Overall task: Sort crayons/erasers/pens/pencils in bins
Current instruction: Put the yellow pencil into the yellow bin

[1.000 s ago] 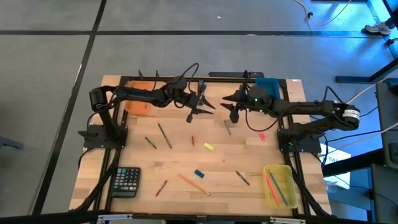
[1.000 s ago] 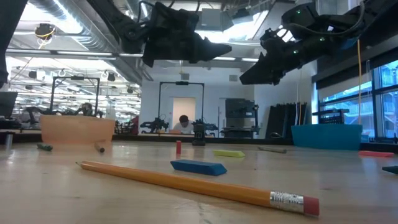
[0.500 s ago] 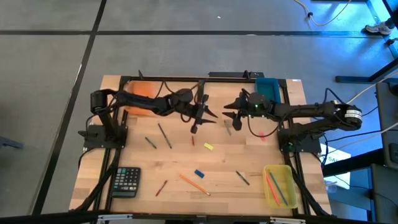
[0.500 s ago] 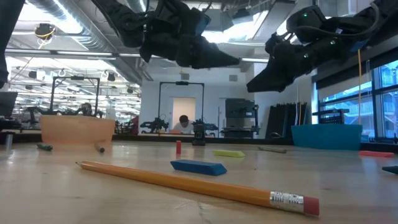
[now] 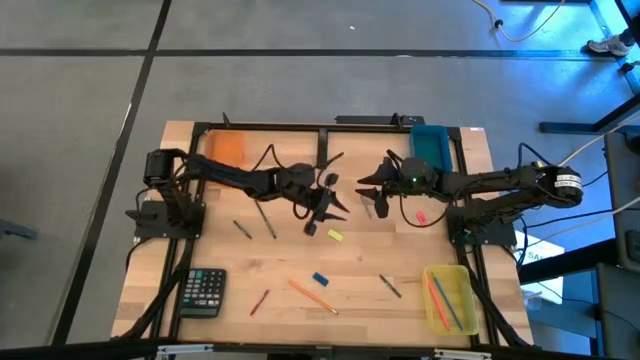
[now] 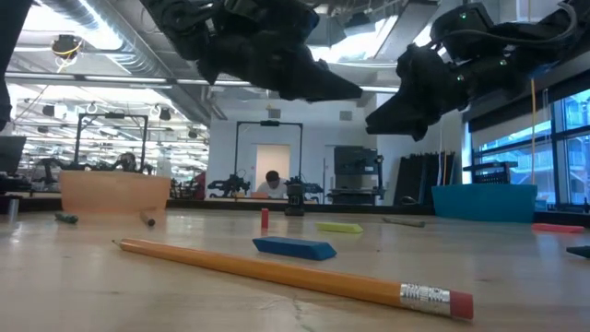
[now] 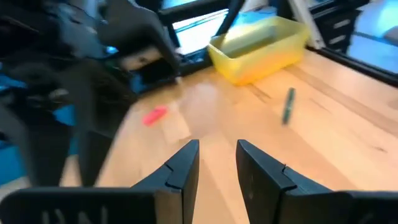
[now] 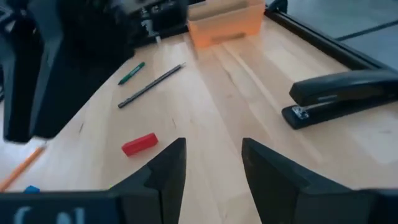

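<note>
Both grippers hang open over the middle of the table, a little toward its far side, with nothing between their fingers. My left gripper [image 5: 327, 212] [image 7: 217, 165] is above a red eraser [image 8: 139, 144] [image 6: 265, 218], beside the yellow eraser [image 5: 335, 236]. My right gripper [image 5: 368, 195] [image 8: 211, 168] faces it from the right. The pink eraser [image 5: 421, 217] [image 7: 155, 116] lies under the right arm. The blue eraser [image 5: 320, 279] and an orange pencil [image 5: 312, 296] lie nearer the front. The orange bin [image 5: 225, 150], teal bin [image 5: 430, 140] and yellow bin [image 5: 450, 295] rest on the table.
A black calculator [image 5: 203, 292] lies front left, and a black stapler [image 8: 339, 93] at the far edge. Loose on the wood are a grey pencil [image 5: 265, 217], green pens [image 5: 242, 229] [image 5: 390, 286] and a red pencil [image 5: 259, 301]. The yellow bin holds several sticks.
My left gripper has swung from near the table's far edge toward its near edge and middle, sinking a little and turning, still open. My right gripper has drifted slightly toward the near edge and down, still open. Nothing on the table has moved.
</note>
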